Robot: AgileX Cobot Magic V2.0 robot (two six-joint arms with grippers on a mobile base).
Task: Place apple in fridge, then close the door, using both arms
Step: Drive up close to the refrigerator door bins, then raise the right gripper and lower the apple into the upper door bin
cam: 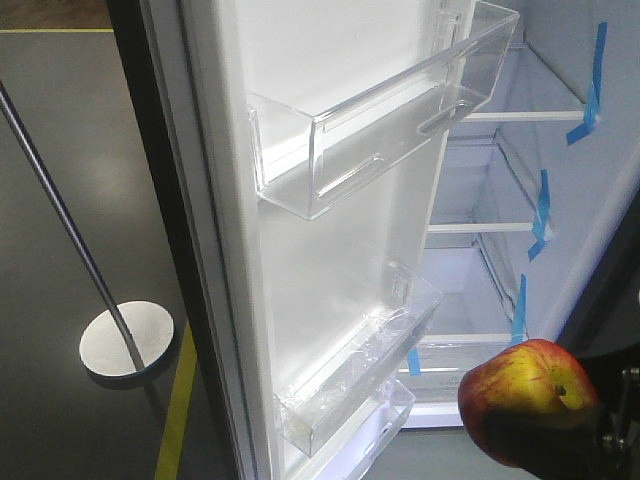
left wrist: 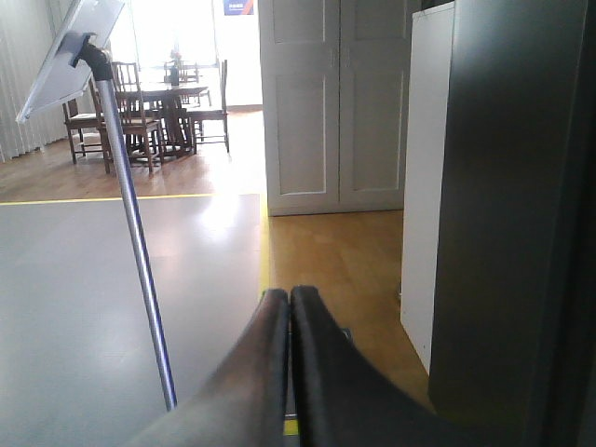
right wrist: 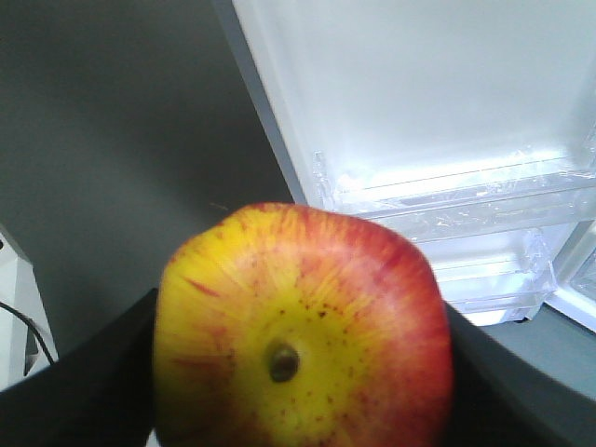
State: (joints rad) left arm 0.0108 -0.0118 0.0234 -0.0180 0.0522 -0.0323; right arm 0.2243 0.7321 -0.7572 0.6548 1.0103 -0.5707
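The right gripper [right wrist: 303,372] has its jaws clamped on the apple [cam: 525,398], low at near right before the open fridge [cam: 500,200], beside the door [cam: 330,260] with its clear bins [cam: 380,130]. The left gripper [left wrist: 289,312] has its jaws pressed together, empty.

Left gripper [left wrist: 290,307]: jaws pressed together, empty. Right gripper [right wrist: 303,382]: jaws clamped either side of apple [right wrist: 303,307].

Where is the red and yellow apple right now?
The red-and-yellow apple is low right in the front view, held by the black right gripper, before the open white-lined fridge, right of the clear plastic bins on the door.
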